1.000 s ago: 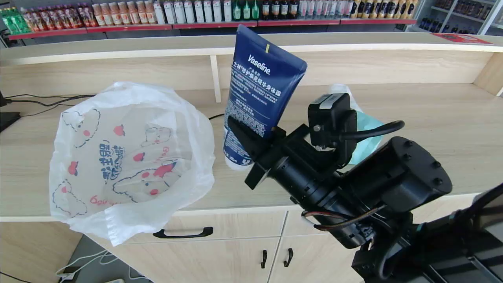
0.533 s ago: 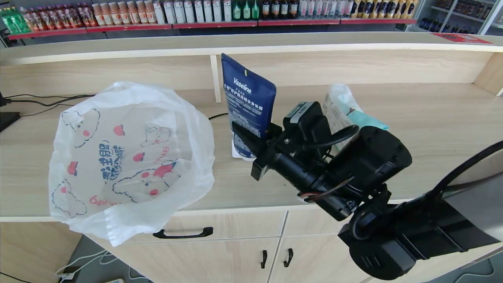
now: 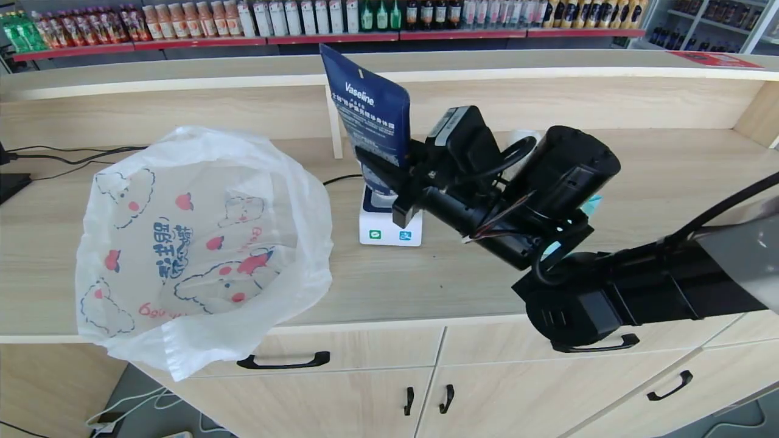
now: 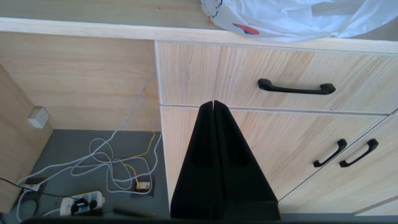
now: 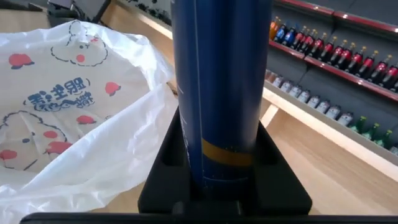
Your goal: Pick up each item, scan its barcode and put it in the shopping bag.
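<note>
Pale wood counter spans the head view, with drawers below it. On its left part sits the white shopping bag, mouth wide open, printed with blue outlines and red spots; its edge hangs over the counter's front. The right arm reaches in from the right side, well above the counter. Its right fingers are clamped on the lower part of a dark blue tube, one on each flat side, as the right wrist view shows. The tube stands nearly upright, crimped end up, leaning slightly toward the bag. It is held just right of the bag and over a small white box standing on the counter. A teal packet lies behind the arm, mostly hidden. The left fingers are pressed together with nothing between them, low down before the drawer fronts, near a black handle.
</note>
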### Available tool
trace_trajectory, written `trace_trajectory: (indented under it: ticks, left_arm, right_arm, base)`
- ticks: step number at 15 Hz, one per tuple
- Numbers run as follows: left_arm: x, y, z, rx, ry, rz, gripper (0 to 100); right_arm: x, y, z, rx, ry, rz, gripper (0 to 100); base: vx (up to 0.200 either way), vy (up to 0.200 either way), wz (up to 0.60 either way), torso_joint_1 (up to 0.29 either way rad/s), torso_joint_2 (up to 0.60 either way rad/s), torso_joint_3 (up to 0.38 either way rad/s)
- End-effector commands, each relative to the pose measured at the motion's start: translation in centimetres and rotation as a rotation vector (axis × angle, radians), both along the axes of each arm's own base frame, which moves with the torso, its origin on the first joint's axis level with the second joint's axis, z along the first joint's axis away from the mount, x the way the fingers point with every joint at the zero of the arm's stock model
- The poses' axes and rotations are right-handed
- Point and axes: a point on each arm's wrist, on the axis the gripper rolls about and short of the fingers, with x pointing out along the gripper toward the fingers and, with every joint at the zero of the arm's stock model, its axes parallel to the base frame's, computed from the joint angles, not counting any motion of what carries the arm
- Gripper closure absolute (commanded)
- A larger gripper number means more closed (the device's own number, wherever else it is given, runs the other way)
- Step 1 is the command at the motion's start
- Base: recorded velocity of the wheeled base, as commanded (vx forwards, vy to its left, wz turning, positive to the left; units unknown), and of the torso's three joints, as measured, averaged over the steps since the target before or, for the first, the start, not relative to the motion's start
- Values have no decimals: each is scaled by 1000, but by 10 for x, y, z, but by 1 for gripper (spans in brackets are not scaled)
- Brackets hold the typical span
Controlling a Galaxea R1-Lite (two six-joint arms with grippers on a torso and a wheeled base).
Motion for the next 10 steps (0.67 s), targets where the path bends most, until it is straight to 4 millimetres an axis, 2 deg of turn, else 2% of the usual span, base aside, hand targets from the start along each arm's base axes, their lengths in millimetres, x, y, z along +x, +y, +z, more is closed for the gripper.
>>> trace_trajectory:
  ticks: [1,7,8,9,10]
  left_arm:
    - [0,0,0,0,1,0,100]
    - [0,0,0,0,1,0,100]
    - [0,0,0,0,1,2,100]
    - [0,0,0,0,1,0,100]
    - [0,0,0,0,1,0,100]
  right_arm:
    - [11,-4,2,-31,-48,-6,100]
    - [35,-36,-3,-226,-187,15,100]
    - [40,-38,2,-234,-213,14,100]
    - [44,-36,22,-219,-258,18,100]
    - [46,-35,24,-230,-265,34,100]
  base:
    - [0,0,0,0,0,0]
    - [0,0,0,0,0,0]
    - [0,0,0,0,0,0]
    - [0,0,0,0,0,0]
    - [0,0,0,0,0,0]
